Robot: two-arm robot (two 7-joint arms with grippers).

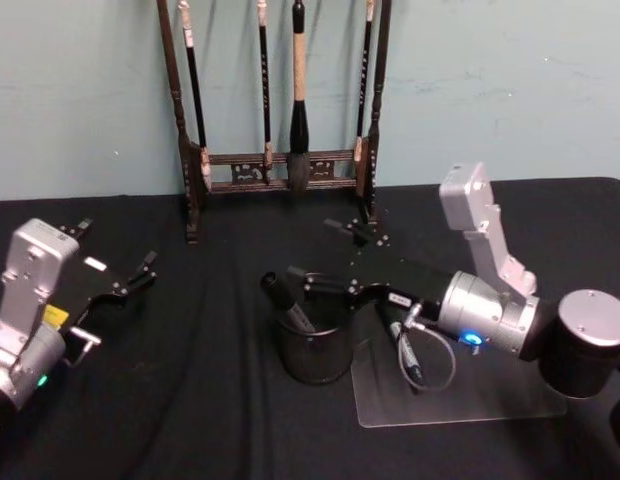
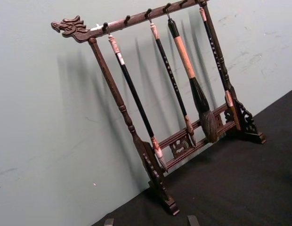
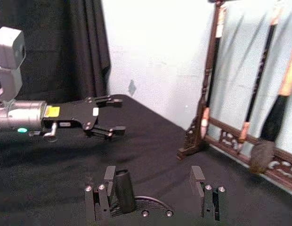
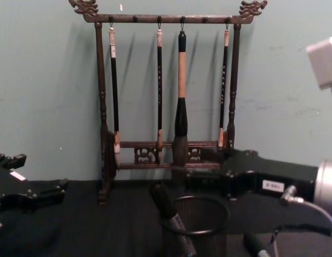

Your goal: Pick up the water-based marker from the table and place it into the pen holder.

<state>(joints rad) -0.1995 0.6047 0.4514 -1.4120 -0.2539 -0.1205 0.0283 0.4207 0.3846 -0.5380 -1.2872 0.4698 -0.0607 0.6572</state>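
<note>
Right pincer spread wide, hovering over the pen holder mid-bench. Marker stands inside the holder, tilted against its left rim, just beside one finger. Left pincer also spread, parked near the bench's left edge.

Rack stood along the table's back edge, walling it off. Holder sat mid-table with a marker leaning out leftward. Right gripper hung over its mouth, jaws apart. Left gripper hung spread near the left edge. Front-left corner was open, and so was the holder-rack gap.
</note>
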